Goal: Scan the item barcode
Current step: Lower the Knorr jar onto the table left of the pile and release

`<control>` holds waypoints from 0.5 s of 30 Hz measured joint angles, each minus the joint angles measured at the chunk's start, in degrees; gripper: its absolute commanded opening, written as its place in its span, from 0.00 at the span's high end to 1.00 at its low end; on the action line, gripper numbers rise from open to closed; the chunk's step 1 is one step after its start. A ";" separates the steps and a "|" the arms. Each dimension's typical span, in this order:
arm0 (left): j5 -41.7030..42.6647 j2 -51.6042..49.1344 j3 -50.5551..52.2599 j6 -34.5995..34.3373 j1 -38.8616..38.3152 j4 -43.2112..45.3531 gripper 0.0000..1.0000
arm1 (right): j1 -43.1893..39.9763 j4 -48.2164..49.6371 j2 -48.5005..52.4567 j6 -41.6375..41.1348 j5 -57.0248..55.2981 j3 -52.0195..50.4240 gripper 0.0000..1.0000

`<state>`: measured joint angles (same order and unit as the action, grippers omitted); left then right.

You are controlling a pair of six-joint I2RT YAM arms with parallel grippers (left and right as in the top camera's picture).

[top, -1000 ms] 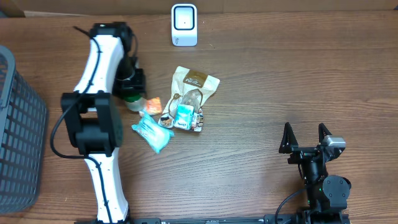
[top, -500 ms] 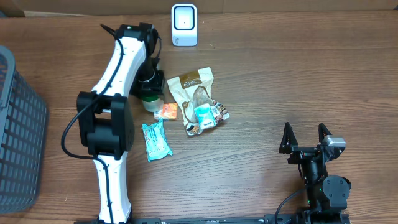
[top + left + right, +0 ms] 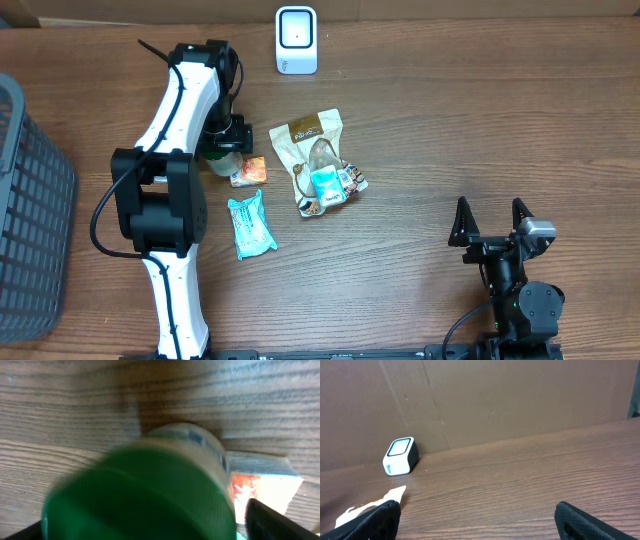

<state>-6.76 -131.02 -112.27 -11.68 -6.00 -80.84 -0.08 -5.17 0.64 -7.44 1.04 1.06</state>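
The left pincer (image 3: 222, 146) hangs over the white bottle with a green cap (image 3: 140, 492), which stands on the wooden tabletop (image 3: 450, 120) just beside a small orange-and-white box (image 3: 247, 172). The wrist view is blurred, but the fingers are opening and do not grip it. The white barcode scanner (image 3: 296, 40) stands well apart, near the far edge. The right pincer (image 3: 490, 222) is spread wide and empty.

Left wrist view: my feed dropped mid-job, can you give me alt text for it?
A blurred bottle with a green cap fills most of the frame, seen close from above and standing on the wooden table. An orange and white packet lies just to its right, and a black gripper finger shows at the bottom right corner.
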 measured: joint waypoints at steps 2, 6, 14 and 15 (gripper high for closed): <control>0.02 0.00 0.13 -0.04 0.00 -0.15 0.00 | 0.00 0.02 -0.02 -0.02 0.00 0.00 0.00; -0.22 0.00 -0.04 0.04 0.13 -0.28 0.00 | 0.00 0.00 -0.02 0.00 0.04 0.00 0.00; -0.33 1.38 -6.08 0.07 1.75 -1.66 0.05 | 0.00 -0.02 -0.02 -0.02 0.02 0.00 0.00; -0.22 1.95 -6.38 0.09 1.95 -1.68 0.07 | 0.00 0.02 -0.02 -0.02 0.00 0.00 0.00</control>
<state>-6.98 -129.08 -118.65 -11.60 -4.05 -82.52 -0.08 -5.15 0.62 -7.46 1.04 1.06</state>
